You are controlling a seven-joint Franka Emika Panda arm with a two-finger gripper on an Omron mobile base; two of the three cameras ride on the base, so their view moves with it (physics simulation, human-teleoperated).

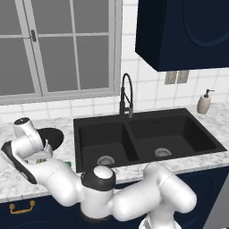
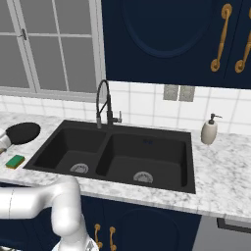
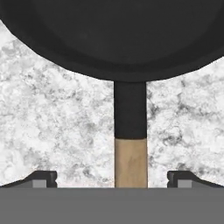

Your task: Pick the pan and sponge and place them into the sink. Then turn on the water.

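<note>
In the hand view the pan (image 3: 113, 35) fills the top of the frame and its handle (image 3: 130, 157) runs straight down the middle, between the two fingertips of the gripper (image 3: 112, 178), so the long axis points toward the hand. The jaws stand fully open and hold nothing. The pan lies on the marble counter (image 3: 52, 127), left of the sink (image 1: 147, 134); the sponge (image 2: 15, 161) lies at the left edge of the right base view. No writing can be read.

Open marble counter (image 3: 57, 131) on both sides of the pan (image 3: 113, 39) handle, wide enough for spread fingertips (image 3: 43, 178). Sponge (image 2: 15, 161) just beside the pan, probably close to the arm's path. Both sink (image 2: 122, 157) basins unobstructed; faucet (image 1: 126, 96) arching at the rear divider
</note>
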